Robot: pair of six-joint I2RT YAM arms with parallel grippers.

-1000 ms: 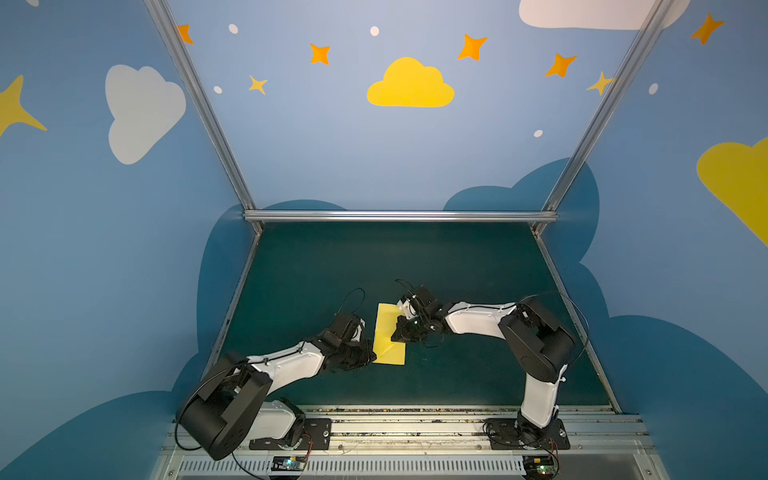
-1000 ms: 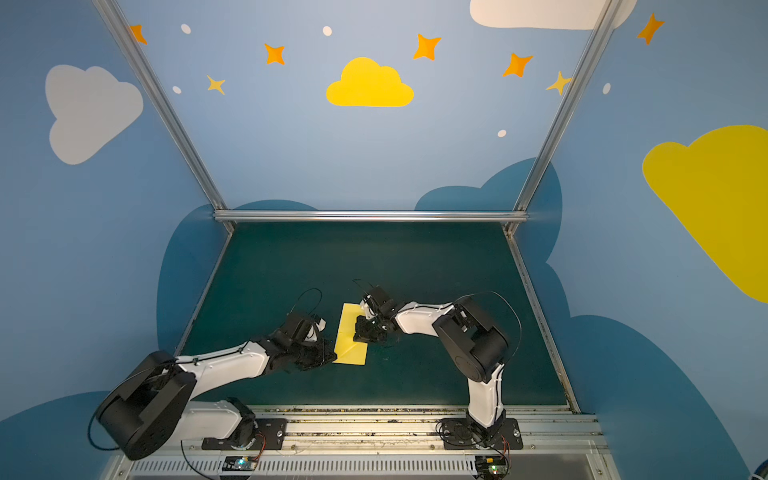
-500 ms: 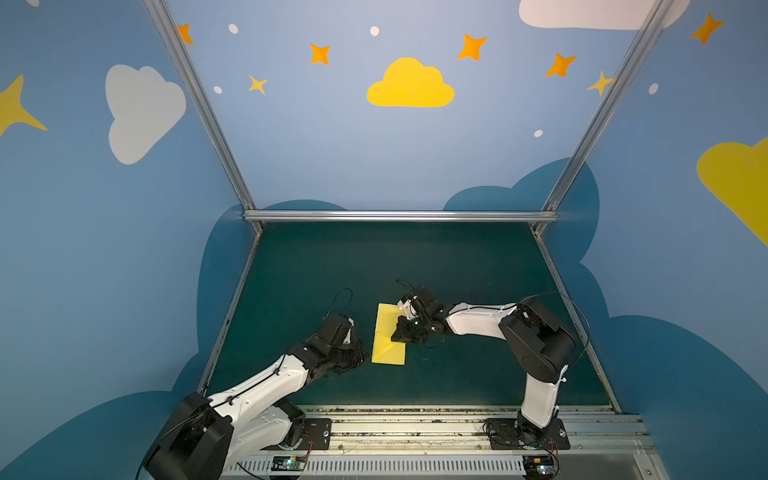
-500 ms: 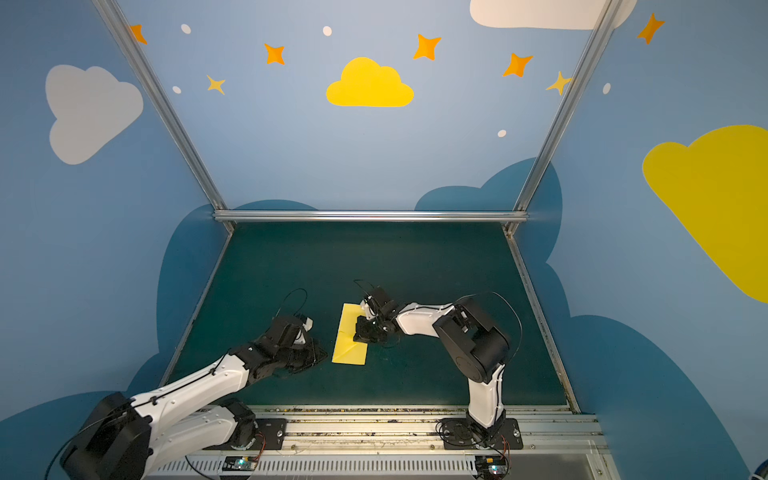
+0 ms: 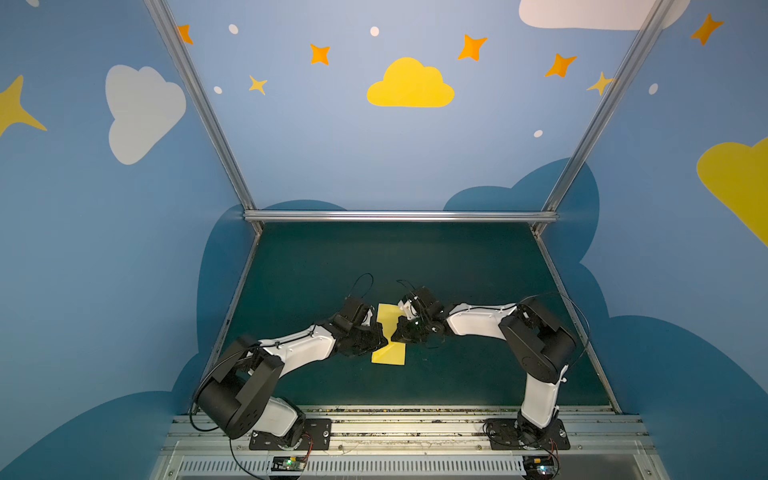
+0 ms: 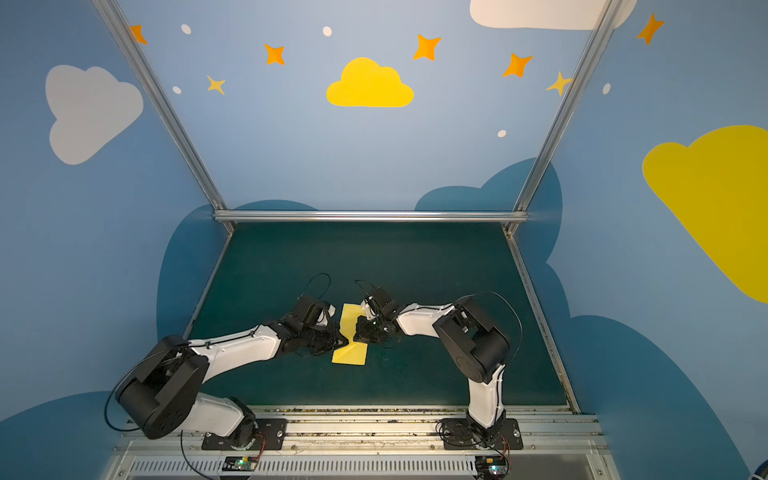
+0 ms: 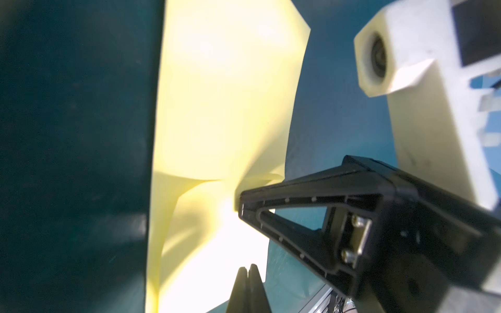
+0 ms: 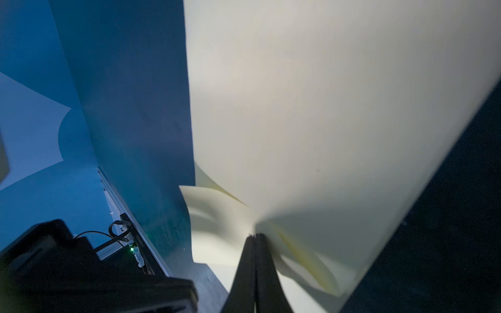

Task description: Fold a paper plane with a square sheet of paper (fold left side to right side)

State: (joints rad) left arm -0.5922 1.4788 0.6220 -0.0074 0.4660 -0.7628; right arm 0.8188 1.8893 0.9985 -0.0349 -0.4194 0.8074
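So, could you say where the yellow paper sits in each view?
In a top view: yellow paper, mat centre.
In a top view: mat centre.
Left wrist: bright band beside right gripper.
Right wrist: pale sheet past that gripper's tips.
Shared landmark: right gripper's tip touching it.

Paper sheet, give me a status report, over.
Both shut: left gripper over the paper, right gripper tip down on it. Paper folded to a narrow rectangle on the mat, layers raised near the tip. Nothing in the way.
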